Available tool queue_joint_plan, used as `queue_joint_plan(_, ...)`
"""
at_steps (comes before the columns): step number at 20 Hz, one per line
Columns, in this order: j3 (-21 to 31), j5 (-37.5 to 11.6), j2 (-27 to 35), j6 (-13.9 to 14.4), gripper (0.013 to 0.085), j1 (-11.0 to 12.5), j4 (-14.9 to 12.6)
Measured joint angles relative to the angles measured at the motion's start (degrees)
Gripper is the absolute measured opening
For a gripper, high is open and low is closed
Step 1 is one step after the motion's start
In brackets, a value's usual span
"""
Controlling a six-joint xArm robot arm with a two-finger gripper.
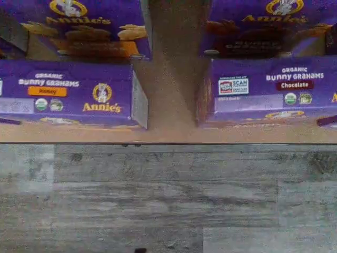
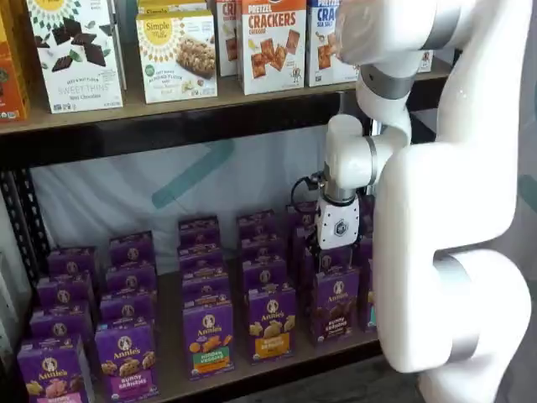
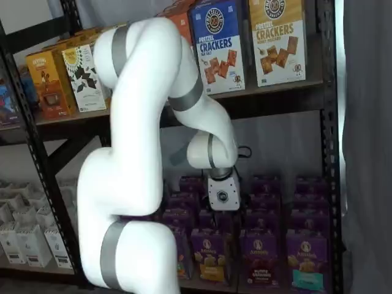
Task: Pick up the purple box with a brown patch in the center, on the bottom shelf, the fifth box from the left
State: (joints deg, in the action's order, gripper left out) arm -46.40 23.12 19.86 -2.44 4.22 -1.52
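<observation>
Claw [image 2: 337, 256] hangs over the purple rows, empty. I can't make out its fingers against the boxes, but the jaws sit at their widest. The purple box [image 2: 336, 306] stands at my 1 o'clock from the claw, front row of the bottom shelf [image 2: 252, 374]. The wrist view reads "Chocolate" on its top flap. Honey carton [image 2: 270, 323] stands at its 9, with a clear gap between them. I judge it light, thin-walled and glossy, so it should crush easily. Best to pinch the narrow sides near the top, gently.

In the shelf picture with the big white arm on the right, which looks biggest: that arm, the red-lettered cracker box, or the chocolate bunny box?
1. White arm, nearest the camera.
2. Cracker box.
3. Purple box.
</observation>
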Motion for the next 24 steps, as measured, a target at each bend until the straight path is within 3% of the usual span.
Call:
queue_joint_plan(15,-13.7,-0.1,14.7,-3.3,0.085,2.6,0.7)
queue_joint_plan(24,-21.7,1.2,21.4,-3.2,0.085,3.4,-0.3)
